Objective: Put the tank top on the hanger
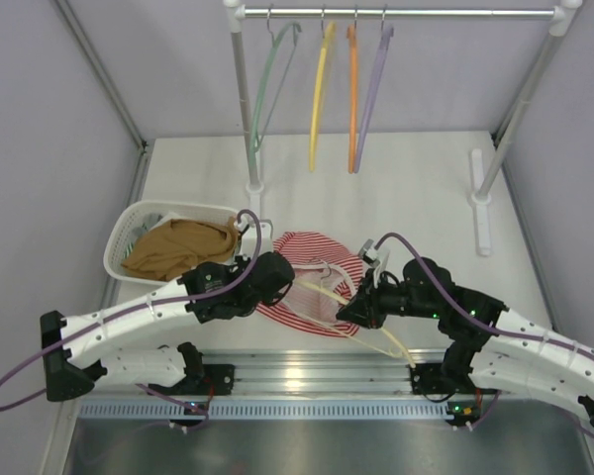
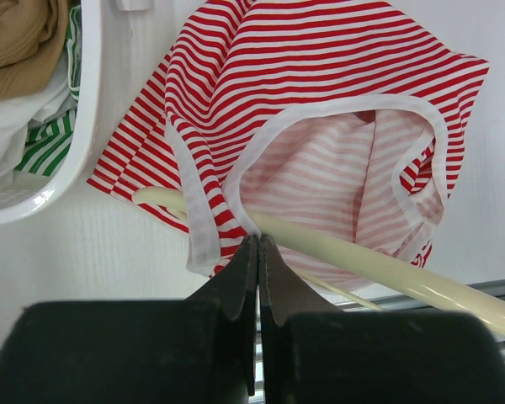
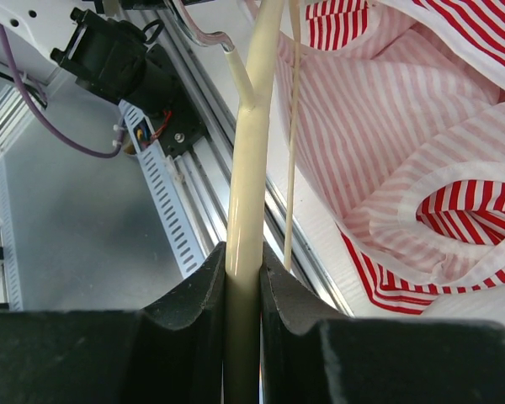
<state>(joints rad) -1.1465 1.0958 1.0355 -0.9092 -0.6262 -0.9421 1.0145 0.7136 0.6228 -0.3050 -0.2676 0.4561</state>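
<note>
Mid-frame on the worktop (image 1: pixel 416 198), the tank top (image 1: pixel 299 247) lies partly threaded on the hanger (image 1: pixel 381 339), whose bar slants toward lower right into the clenched right claw (image 3: pixel 242 263), while the left claw (image 2: pixel 257 244) pinches the strap trim at the bar.

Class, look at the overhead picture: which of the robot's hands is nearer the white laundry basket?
Left. The left hand sits just right of the basket, over the tank top; the right hand is farther right, gripping the hanger.
</note>
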